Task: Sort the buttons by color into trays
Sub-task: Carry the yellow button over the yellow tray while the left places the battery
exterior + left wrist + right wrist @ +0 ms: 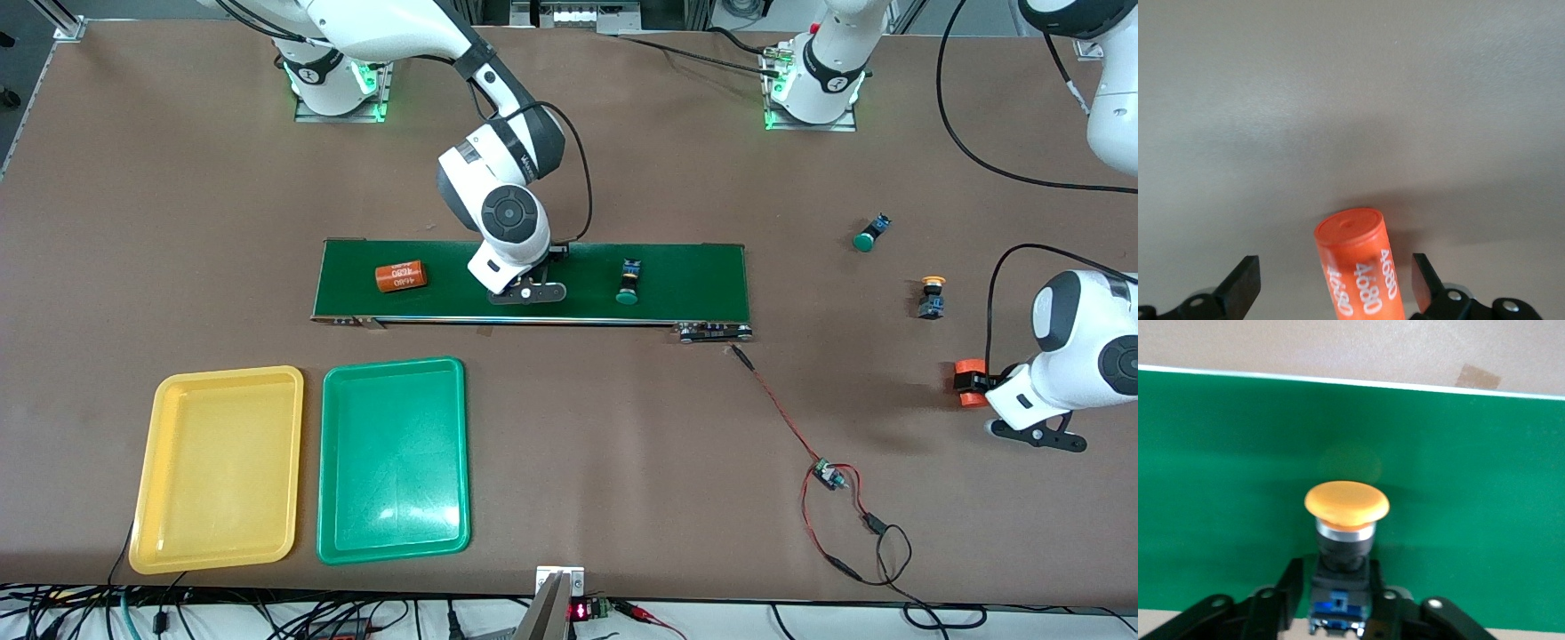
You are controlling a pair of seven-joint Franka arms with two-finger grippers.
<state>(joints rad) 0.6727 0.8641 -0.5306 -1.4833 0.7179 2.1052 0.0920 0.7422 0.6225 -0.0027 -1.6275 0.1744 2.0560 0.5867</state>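
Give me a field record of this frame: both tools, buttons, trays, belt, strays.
right tool: over the conveyor belt, closing on a yellow-orange button
left tool: open, astride an orange 4680 cylinder at the left arm's end of the table, not gripping it
belt green button: lying on the belt
off-belt green button: on the table, toward the left arm's end
off-belt yellow-orange button: on the table, nearer the camera than that one
second 4680 cylinder: on the belt
yellow tray: no buttons
green tray: no buttons, beside the yellow tray
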